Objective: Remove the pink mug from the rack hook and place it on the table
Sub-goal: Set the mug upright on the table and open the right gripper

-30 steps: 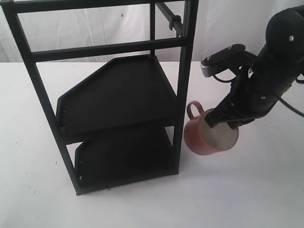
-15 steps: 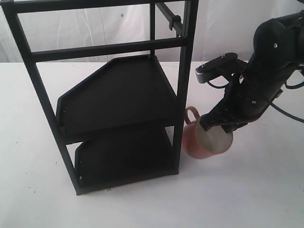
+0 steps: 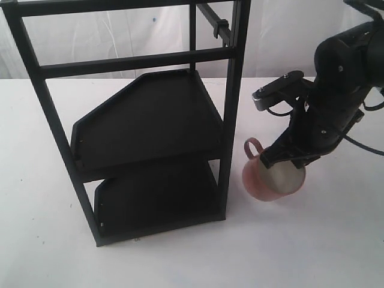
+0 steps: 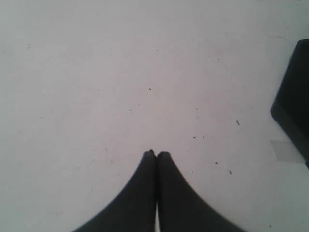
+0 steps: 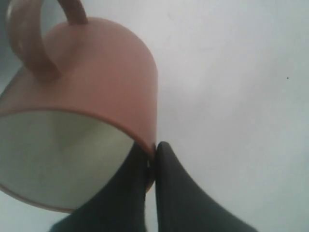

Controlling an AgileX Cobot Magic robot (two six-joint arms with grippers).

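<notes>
**Right claw (image 3: 282, 161) pinches the rim of the pink mug (image 3: 258, 180) beside the rack (image 3: 231, 120)**

In the exterior view, we see the right claw closed on the mug's rim. The mug is tilted, with its cream inside turned towards the camera and its loop handle (image 3: 252, 146) pointing at the rack. It sits just beside the rack's front corner post, low down by the shelves and well below the rack hook (image 3: 217, 25), which is bare. It hangs close over the table (image 3: 312, 240); we cannot tell whether it touches. The left arm is out of this view.

In the left wrist view, we see the left claw (image 4: 155, 154) with its two dark fingers pressed together and nothing between them. It is above bare white table (image 4: 120, 72), with a black edge (image 4: 294, 96) near it that we take for part of the rack.

In the right wrist view, we see the right claw (image 5: 154, 145) clamped on the mug wall (image 5: 106, 72) at the lip, one finger inside the cup and one outside. The handle (image 5: 29, 43) is on the far side from the fingers, with white table (image 5: 231, 72) behind.
</notes>
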